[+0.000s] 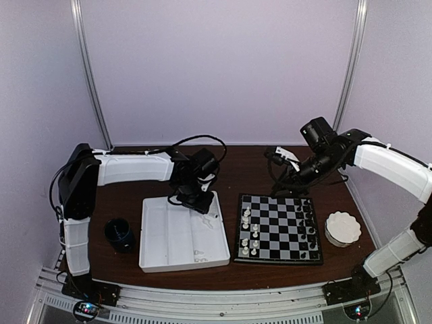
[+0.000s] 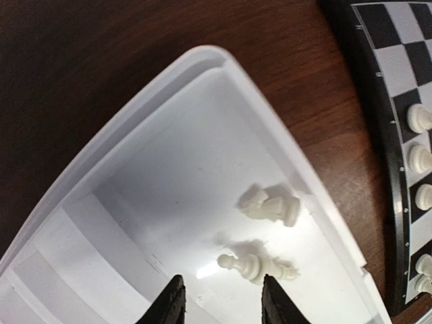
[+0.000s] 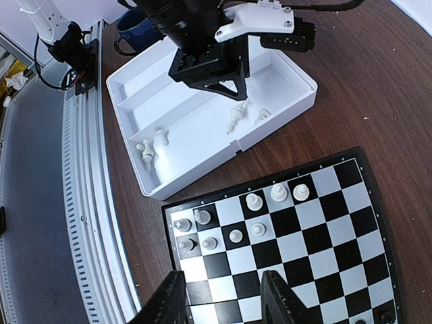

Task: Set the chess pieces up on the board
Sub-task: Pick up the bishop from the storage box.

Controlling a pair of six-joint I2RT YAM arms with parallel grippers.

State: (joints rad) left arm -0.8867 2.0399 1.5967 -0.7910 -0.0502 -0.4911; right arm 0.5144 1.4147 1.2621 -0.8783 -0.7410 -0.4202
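A small flat chessboard (image 1: 280, 233) with black and white checkered squares and a thin black rim lies right of centre on the dark brown wooden table (image 1: 121, 199). A white plastic compartmented tray (image 1: 169, 233) lies just beside it, on its 9 o'clock side.

Tiny white plastic chessmen (image 1: 250, 233) stand in the two files along the chessboard's 9 o'clock edge, with some squares there bare. Tiny black chessmen (image 1: 309, 229) line its 3 o'clock edge. More white pieces lie toppled in the tray, a few of them at its 5 o'clock corner (image 1: 199, 255).

The left gripper (image 2: 223, 290) hangs low over the tray's 1 o'clock corner, in the compartment nearest the chessboard. Its two black fingers (image 2: 172, 300) stand apart with nothing between them. One fallen white piece (image 2: 260, 265) lies just ahead of the fingertips, nearer the right-hand finger. A second fallen piece (image 2: 273, 204) lies beyond it, close to the tray wall.

The right gripper (image 3: 221, 287) hovers above the chessboard near its 12 o'clock edge. Its jaws are parted and empty, with checkered squares showing below them.

A dark blue cup (image 1: 120, 233) stands at 9 o'clock from the tray. A white scalloped bowl (image 1: 343, 228) sits at 3 o'clock from the chessboard.
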